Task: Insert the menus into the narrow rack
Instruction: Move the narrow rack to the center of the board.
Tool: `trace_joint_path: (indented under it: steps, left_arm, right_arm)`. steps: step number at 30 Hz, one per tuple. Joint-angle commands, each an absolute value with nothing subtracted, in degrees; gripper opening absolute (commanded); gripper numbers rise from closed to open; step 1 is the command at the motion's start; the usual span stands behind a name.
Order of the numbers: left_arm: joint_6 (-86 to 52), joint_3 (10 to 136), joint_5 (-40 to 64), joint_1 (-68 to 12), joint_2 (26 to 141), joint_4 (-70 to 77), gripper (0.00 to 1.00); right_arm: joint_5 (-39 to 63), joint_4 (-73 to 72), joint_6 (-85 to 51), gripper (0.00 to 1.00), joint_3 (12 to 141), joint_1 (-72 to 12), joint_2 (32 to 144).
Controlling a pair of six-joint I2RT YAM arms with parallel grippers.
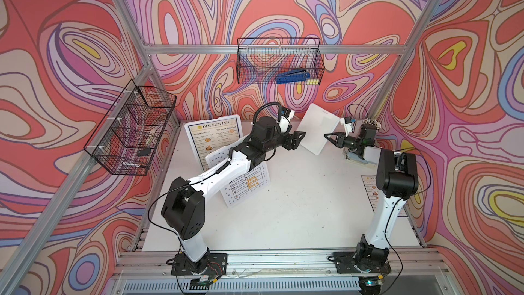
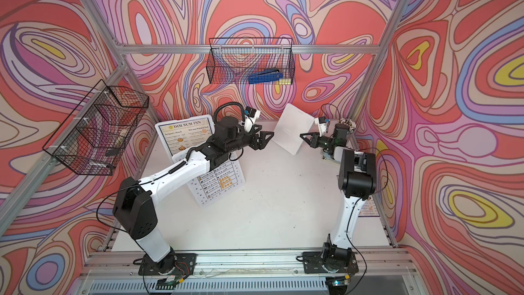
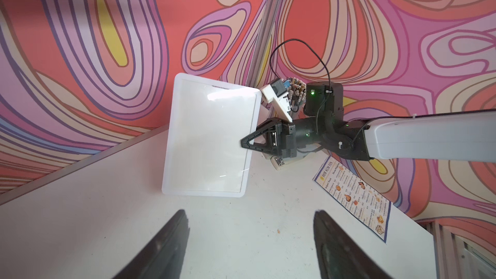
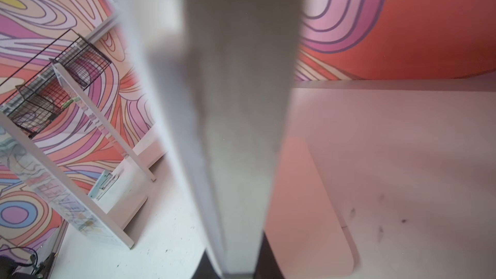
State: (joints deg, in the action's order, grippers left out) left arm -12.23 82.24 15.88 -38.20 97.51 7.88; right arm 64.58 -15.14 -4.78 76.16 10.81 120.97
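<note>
The right claw (image 3: 243, 142) is pinched shut on one long edge of a white-backed menu (image 3: 209, 138). It holds the sheet upright in the air over the back of the desk (image 1: 297, 208), just right of centre in both top views. The left claw (image 1: 300, 136) gapes wide and empty, its tips higher up and well clear of the sheet.

That edge grip looks thin to me, and a nudge from the left claw could swing the sheet or drag it free. Left of centre, a large DIM SUM INN menu (image 1: 211, 134) and a white table-printed menu (image 1: 249, 185) stand tilted beneath the left arm, where a careless sweep might topple them. I cannot pick out the rack itself. A smaller menu (image 3: 354, 199) lies flat at the desk's right edge.
</note>
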Motion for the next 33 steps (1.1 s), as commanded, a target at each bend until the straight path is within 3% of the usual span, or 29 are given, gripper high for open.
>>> trace_joint_path:
  steps: [1,7,14,19,24,26,30,33]
  left_arm:
    - [-11.9,81.1,17.6,-38.2,93.6,6.8,0.75]
    - [-10.1,79.0,18.3,-38.2,86.1,-0.1,0.75]
    - [-8.9,77.0,17.9,-38.2,78.1,-4.2,0.77]
    - [-8.2,74.3,17.0,-38.2,73.9,-4.4,0.78]
    - [-7.8,73.4,16.4,-38.2,72.0,-4.8,0.78]
    - [-7.4,73.0,16.6,-38.2,71.8,-4.5,0.78]
    - [-6.9,73.1,15.8,-38.1,72.3,-4.8,0.78]
    - [-6.9,73.1,15.9,-38.1,72.6,-4.8,0.78]
  right_arm:
    - [64.5,1.6,5.2,0.05,73.6,6.0,116.4]
    - [65.7,6.0,10.1,0.06,64.7,1.3,107.3]
    - [57.4,8.8,10.1,0.07,55.2,-3.1,97.1]
    - [54.1,13.8,13.2,0.14,50.6,-3.1,91.1]
    - [51.9,13.7,13.1,0.3,50.3,-3.6,90.5]
    - [52.5,13.9,13.6,0.41,50.0,-3.8,90.2]
    - [52.1,12.5,13.5,0.51,49.0,-3.8,88.7]
    - [50.3,9.8,12.1,0.73,47.3,-3.8,86.1]
